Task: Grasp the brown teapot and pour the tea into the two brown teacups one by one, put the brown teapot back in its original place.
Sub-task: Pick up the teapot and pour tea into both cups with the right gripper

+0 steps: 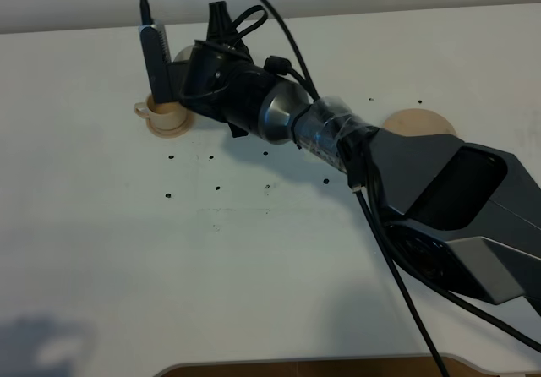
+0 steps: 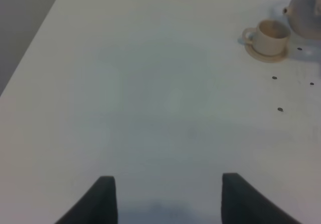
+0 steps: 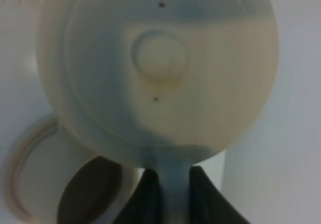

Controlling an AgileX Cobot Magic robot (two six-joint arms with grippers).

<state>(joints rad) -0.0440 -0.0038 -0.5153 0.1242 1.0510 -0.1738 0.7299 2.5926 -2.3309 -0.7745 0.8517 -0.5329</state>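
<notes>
Exterior high view: the white bench (image 1: 101, 250) carries everything, and the right arm (image 1: 439, 199) stretches across it toward the far edge, into the left half. At that arm's end the brown teapot (image 3: 155, 68) is held over a brown teacup (image 2: 271, 35), its spout close above the cup's rim. The pot's body lies straight ahead of the right tool (image 3: 170, 179), whose fingers are clamped tight on the loop handle. The wide round saucer (image 1: 418, 122) lies near the far edge in the right half, partly behind the arm and well apart from the pot. The teacup stands on its small saucer (image 2: 263, 57). The left tool (image 2: 169, 184) hovers over the bench with fingers spread wide, holding nothing.
</notes>
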